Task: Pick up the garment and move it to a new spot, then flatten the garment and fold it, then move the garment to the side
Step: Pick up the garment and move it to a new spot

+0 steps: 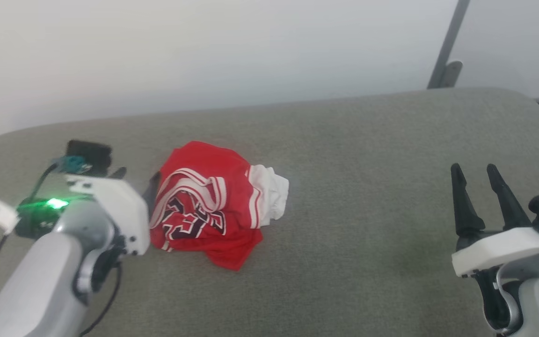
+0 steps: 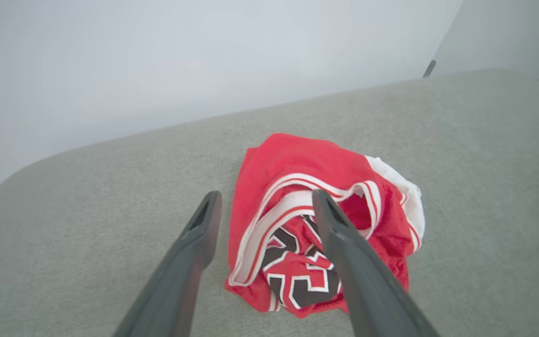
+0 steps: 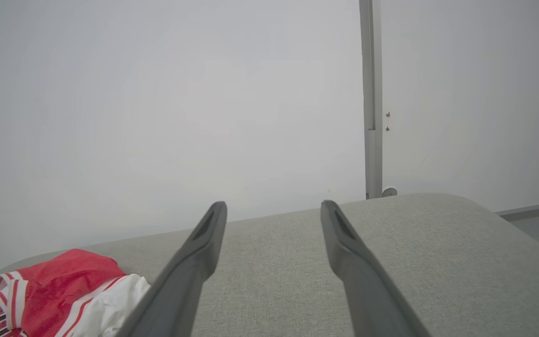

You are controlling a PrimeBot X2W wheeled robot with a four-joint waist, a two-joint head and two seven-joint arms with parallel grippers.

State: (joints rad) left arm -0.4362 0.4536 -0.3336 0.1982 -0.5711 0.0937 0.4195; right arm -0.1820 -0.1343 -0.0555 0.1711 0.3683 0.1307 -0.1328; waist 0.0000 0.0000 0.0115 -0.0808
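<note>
Garment (image 1: pixel 213 201) lettering crumpled, unreadable

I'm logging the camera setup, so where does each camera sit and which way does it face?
Head view: on the robot's head, facing forward and down at the garment on the grey cushion; left hand lower left, right hand lower right.
Left wrist view: on the left wrist, looking along the open left hand down onto the garment.
Right wrist view: on the right wrist, looking along the open right hand across the cushion toward the wall.
Shared: all three show the garment on the cushion.
</note>
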